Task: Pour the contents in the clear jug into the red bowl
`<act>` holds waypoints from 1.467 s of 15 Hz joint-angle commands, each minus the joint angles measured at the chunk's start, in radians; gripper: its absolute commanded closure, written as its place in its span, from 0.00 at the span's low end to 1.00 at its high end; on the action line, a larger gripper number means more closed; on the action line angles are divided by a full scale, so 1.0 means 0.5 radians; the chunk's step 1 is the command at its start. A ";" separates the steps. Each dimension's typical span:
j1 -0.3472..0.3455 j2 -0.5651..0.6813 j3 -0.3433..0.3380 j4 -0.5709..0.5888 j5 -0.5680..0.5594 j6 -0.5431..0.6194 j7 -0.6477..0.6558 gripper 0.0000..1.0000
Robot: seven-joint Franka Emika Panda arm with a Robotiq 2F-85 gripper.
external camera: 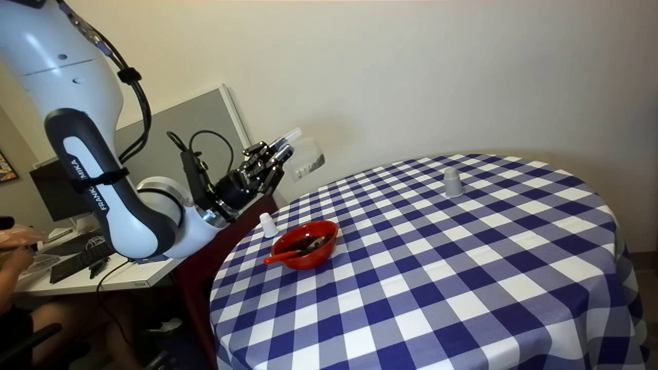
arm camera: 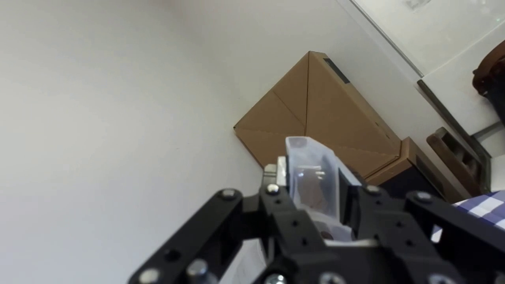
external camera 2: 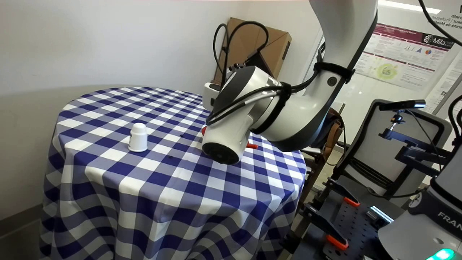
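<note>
Starting leftmost on the checked desk (external camera: 421, 288), in an exterior view, we're spotting a small white cup (external camera: 268, 226) standing narrow end up. Just right of it, a red utensil (external camera: 280, 257), probably a spoon, is leaning over the rim of the red bowl (external camera: 317, 259), where dark pieces (external camera: 307, 241) are lying. Above, our jaws are clenching the clear jug (external camera: 305, 154) by its handle (arm camera: 312, 179), and the wrist view is backing that up. The jug is hanging tilted in the air; whether its mouth is lining up over the bowl, the views aren't telling us. Dark marks (external camera: 311, 165) are showing toward its lower edge, maybe contents, maybe print. We're rating it as light, stiff plastic, slick on the flanks: squeezing there would be risking a slip, so the handle is looking like the right hold, pinched firmly against swivelling. Farther right, what's looking like a stack of white cups (external camera: 453, 183) is standing well apart.
</note>
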 commanded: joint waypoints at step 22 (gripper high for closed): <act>-0.043 0.195 -0.024 0.017 -0.217 -0.513 0.018 0.88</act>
